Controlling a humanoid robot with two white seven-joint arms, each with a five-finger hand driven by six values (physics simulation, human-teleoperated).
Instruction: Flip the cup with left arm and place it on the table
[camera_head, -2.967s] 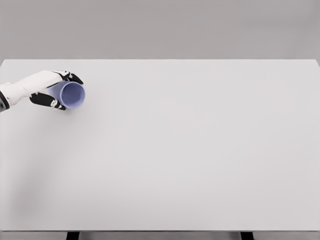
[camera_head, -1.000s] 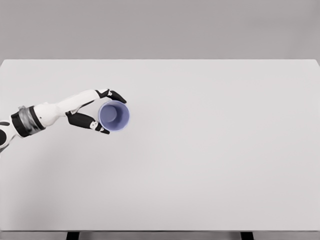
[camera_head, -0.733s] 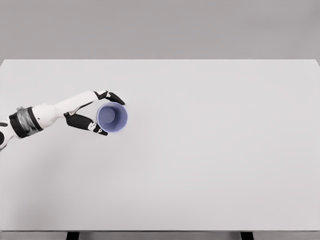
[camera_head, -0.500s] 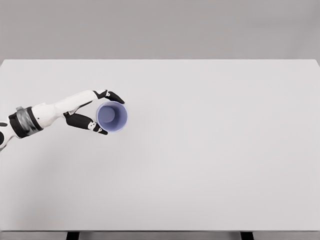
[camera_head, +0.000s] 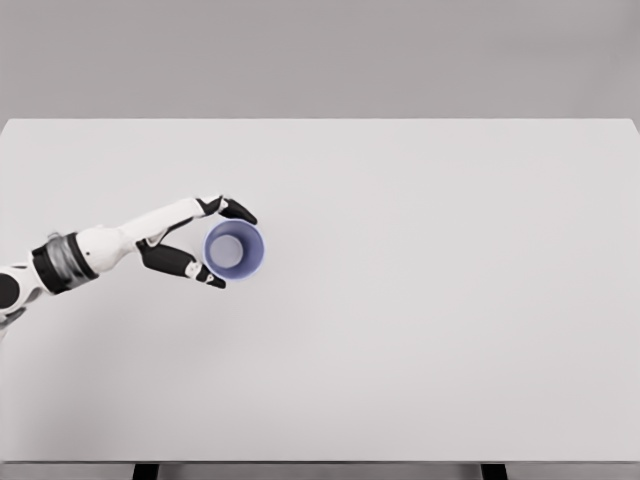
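Reaching in from the left edge of the head view, the left arm extends across the left part of the white bench (camera_head: 420, 330) and ends at the left hand (camera_head: 190, 243). The arm is white, with a grey and black banded cuff at the wrist section near the picture's edge.

The cup (camera_head: 235, 251) is lavender-blue and stands mouth up. Its round rim faces the camera, and the paler inner floor is visible through the opening. It is located in the left half of the bench, roughly midway between the far edge and the near edge, and well apart from every edge.

The left hand is positioned immediately to the left of the cup. The black-tipped fingers (camera_head: 237, 209) curve around the far side of the rim, and the thumb (camera_head: 190, 266) reaches toward the near side, so the cup sits between them. The digits are held apart to about the width of the cup. The tips lie at or just beside the cup wall; whether they press on it or stand slightly clear of it cannot be determined from this view.

A faint shadow lies on the bench beneath the arm. The background behind the bench is a plain grey wall.
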